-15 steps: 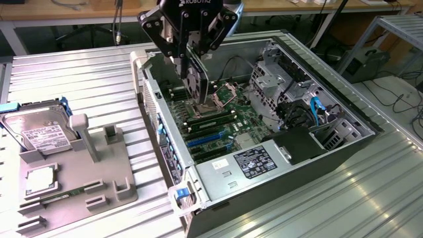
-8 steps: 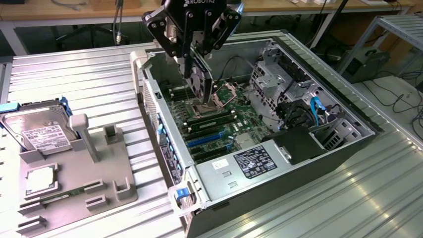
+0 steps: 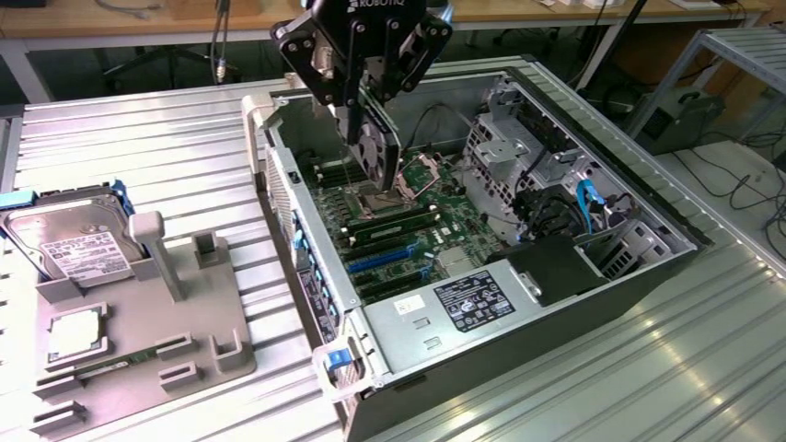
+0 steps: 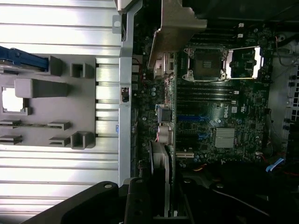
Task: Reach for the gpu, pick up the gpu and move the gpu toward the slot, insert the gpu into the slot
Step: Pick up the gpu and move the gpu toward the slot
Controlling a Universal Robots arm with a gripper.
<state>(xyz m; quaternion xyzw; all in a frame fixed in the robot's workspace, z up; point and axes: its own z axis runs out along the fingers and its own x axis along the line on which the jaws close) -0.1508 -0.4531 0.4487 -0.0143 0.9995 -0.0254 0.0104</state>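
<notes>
The claw [image 3: 368, 115] is seen at the top of the exterior view, closed tight on the gpu [image 3: 378, 152]. The gpu is held up on its edge, over the board in the open computer case [image 3: 639, 216]. It is not touching the green board [image 3: 430, 226] that lies flat inside the case. The blue slot [image 3: 378, 258] is lower down on that board, apart from the gpu, and nothing is in it. In the wrist view, the gpu [image 4: 161, 163] is seen edge-on over the board, with the blue slot [image 4: 194, 118] just beside its line.

The case is laid on its side on a desk [image 3: 160, 138] made of shiny metal with long ridges. Light is bounced off the ridges. On the exterior view's left, a grey holder [image 3: 135, 341] is set on the desk, and a hard drive [image 3: 76, 247] with a silver label is stood in it.

Behind the desk, a long wooden bench [image 3: 123, 23] is seen against the back of the room. On the exterior view's right, a metal frame [image 3: 737, 55] is seen, and dark cables [image 3: 749, 184] are spread on the floor.
</notes>
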